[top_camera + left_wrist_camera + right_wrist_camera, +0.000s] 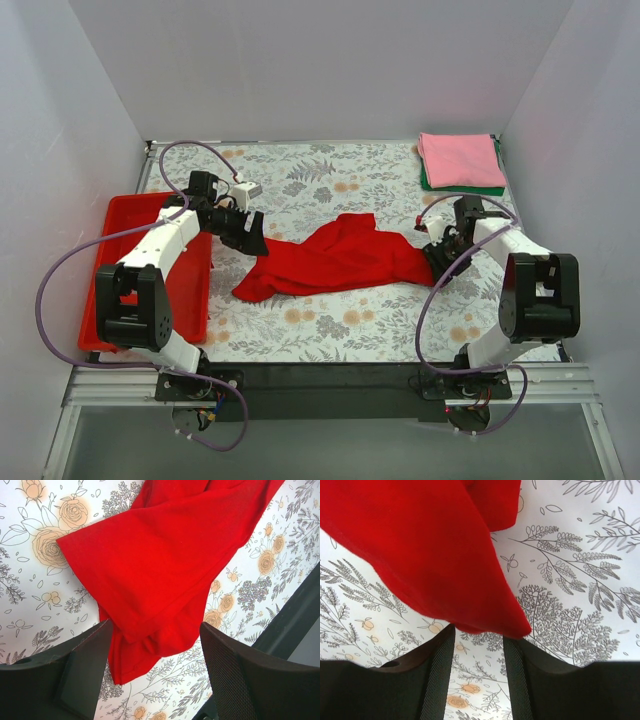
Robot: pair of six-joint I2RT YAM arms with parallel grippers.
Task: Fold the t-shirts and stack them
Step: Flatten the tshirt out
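The red t-shirt (335, 258) lies crumpled between the two arms. The left gripper (156, 630) hangs wide apart over one end. The right gripper (479, 632) is parted and empty, with the cloth's edge just beyond its tips.

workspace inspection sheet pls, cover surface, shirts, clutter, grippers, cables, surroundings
surface: floral tablecloth, lying flat
job's things: red t-shirt crumpled and unfolded in the middle; pink t-shirt folded, stacked on the folded green t-shirt at the far right corner
clutter: red tray at the left edge, no contents seen
grippers: left gripper open over the red t-shirt's left end; right gripper open, nothing between its fingers, just off the shirt's right tip
cables: left purple cable and right purple cable each hang in a wide loop
surroundings: plain white walls on three sides, nothing else seen
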